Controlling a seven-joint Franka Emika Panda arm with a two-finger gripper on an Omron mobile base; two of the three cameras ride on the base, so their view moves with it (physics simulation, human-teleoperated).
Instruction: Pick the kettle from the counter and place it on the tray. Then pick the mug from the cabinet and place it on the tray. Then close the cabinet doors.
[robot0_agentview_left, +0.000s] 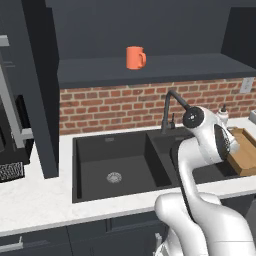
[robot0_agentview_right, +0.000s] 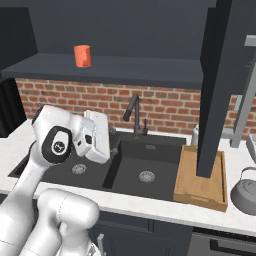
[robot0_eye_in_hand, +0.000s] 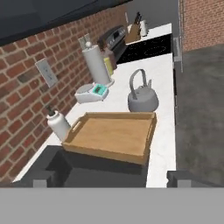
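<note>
Kettle (robot0_eye_in_hand: 142, 99) standing upright on the counter (robot0_eye_in_hand: 164, 78), just beyond the far end of the tray (robot0_eye_in_hand: 112, 135) and apart from it; arched handle raised. Same kettle (robot0_agentview_right: 246, 194) seen at the right edge of the right base view, beside the tray (robot0_agentview_right: 202, 186). Tray lying flat on the counter next to the dark sink (robot0_agentview_left: 115, 165), nothing resting on its wooden floor. Orange mug (robot0_agentview_left: 135, 57) upright on the cabinet shelf (robot0_agentview_left: 150, 70), handle to the right in the left base view. Cabinet door (robot0_agentview_right: 220, 85) swung out, its lower end hanging in front of the tray in the right base view. Jaws spread wide, grasping nothing (dark tips visible at the bottom corners of the hand view, directed over the sink edge toward the tray). Whitish soap bottle (robot0_eye_in_hand: 58, 124) against the brick wall beside the tray; paper towel roll (robot0_eye_in_hand: 96, 64) and small scale (robot0_eye_in_hand: 92, 92) farther along.
</note>
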